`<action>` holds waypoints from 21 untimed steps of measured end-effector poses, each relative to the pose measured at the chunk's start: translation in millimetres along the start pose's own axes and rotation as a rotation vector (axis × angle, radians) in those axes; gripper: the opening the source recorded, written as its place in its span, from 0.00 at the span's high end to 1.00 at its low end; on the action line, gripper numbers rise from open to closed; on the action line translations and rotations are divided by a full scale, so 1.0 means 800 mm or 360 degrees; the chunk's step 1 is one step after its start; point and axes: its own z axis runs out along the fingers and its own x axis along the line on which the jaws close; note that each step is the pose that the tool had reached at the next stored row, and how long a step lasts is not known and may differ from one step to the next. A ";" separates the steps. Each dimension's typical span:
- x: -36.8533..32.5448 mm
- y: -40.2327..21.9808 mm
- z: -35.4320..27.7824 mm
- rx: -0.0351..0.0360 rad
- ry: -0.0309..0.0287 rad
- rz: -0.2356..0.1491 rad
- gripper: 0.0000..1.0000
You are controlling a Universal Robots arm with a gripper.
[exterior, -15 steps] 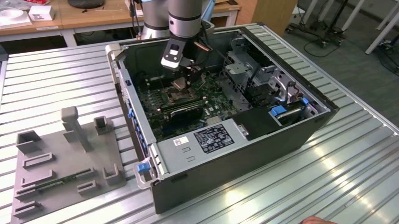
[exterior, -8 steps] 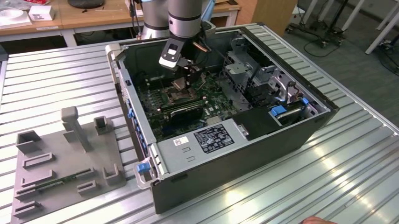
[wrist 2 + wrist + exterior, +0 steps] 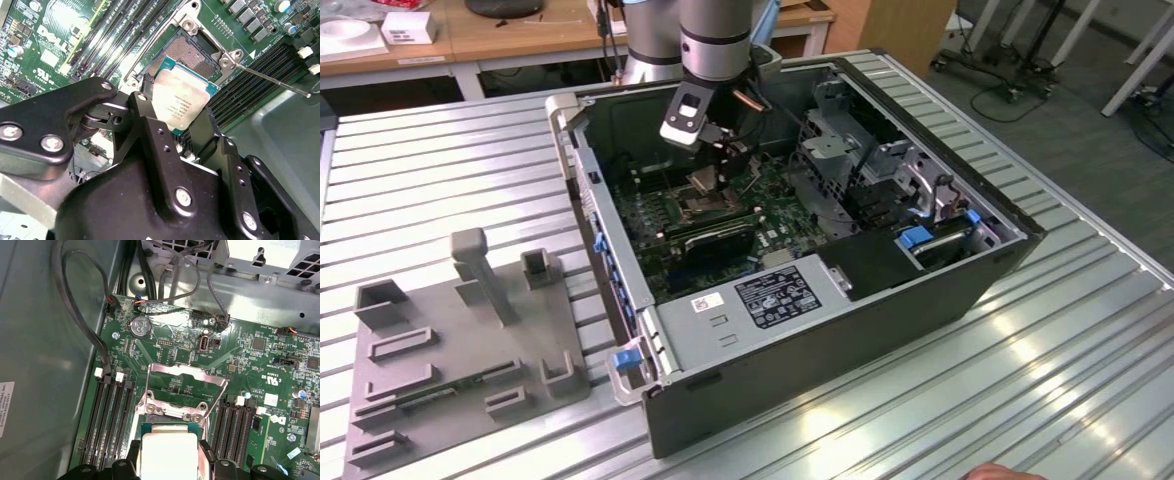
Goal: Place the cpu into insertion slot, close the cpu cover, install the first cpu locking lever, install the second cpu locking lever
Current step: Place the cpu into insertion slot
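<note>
**Gripping the cpu (image 3: 182, 102) just over the open insertion slot (image 3: 192, 52)**

At the exterior view's left, a grey tray of holders (image 3: 454, 340) lies on the ribbed metal table (image 3: 987, 400), apart from the open computer case (image 3: 761, 300). Further to the right, inside the case, the arm (image 3: 714, 40) reaches down over the green board (image 3: 647, 205).

The gripper (image 3: 174, 114) is clamped on the cpu. In the second wrist view its black fingers (image 3: 147, 125) press on two opposite edges of the chip, whose silvery top faces the camera.

The cpu is not seated. It hangs tilted above the near edge of the insertion slot, and most of the slot's dark pin field lies bare beyond it. In the exterior view the chip sits just above the slot, close to the board.

In the first wrist view the cpu cover (image 3: 187, 371) stands swung up on its hinge, on the far side of the slot from the gripper. Through its cut-out centre the board shows. Long black memory slots (image 3: 112, 415) run along both sides of the slot.

At the right of the second wrist view, a thin wire lever (image 3: 272, 78) lies swung out from the slot's corner, across the memory slots there.
</note>
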 end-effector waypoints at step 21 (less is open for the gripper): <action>0.0000 0.0000 0.0005 -0.0001 -0.00075 0.0123 0.46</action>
